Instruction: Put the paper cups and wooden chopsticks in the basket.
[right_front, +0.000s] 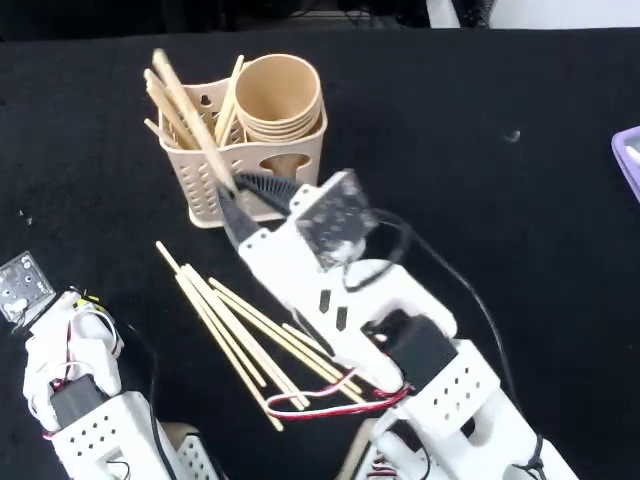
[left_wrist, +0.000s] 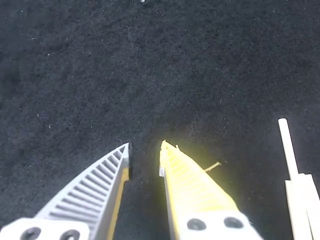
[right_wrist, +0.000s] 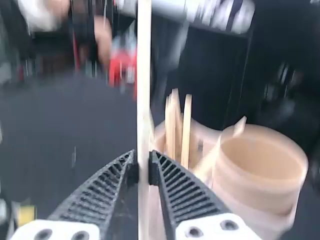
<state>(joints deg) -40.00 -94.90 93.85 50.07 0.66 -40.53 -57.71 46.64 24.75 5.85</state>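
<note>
A beige slotted basket (right_front: 210, 180) stands at the back of the black table, holding several wooden chopsticks and a stack of paper cups (right_front: 278, 95). My right gripper (right_front: 236, 196) sits at the basket's front rim, shut on one chopstick (right_front: 185, 105) that slants up over the basket. In the right wrist view that chopstick (right_wrist: 144, 75) stands pinched in my right gripper (right_wrist: 142, 159), with the cups (right_wrist: 260, 165) and basket (right_wrist: 202, 145) just beyond. Several loose chopsticks (right_front: 250, 330) lie fanned on the table. My left gripper (left_wrist: 144, 147) is open just above bare cloth, a chopstick end (left_wrist: 289, 152) beside it.
The left arm (right_front: 65, 360) sits at the near left corner of the table. A purple object (right_front: 628, 155) pokes in at the right edge. The right arm's body and red cables lie over the near ends of the loose chopsticks.
</note>
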